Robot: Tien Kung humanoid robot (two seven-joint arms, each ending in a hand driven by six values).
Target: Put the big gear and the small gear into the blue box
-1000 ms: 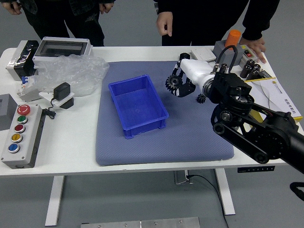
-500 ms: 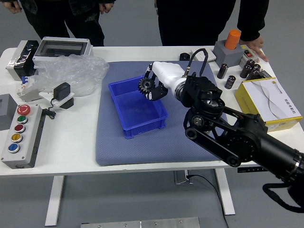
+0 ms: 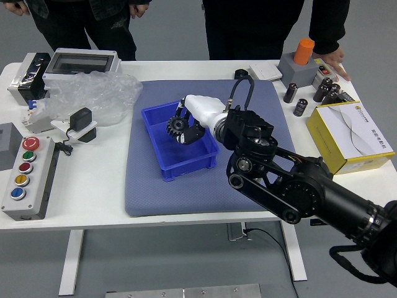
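right hand [image 3: 206, 113] moved further left over blue box [image 3: 180, 170], fingers angled down, pinching dark gear [image 3: 177, 125].

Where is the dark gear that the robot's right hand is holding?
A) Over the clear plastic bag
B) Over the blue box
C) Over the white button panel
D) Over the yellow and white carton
B: the gear, gripped in the right hand, shows against the inside of the blue box, within its rim in the head view.
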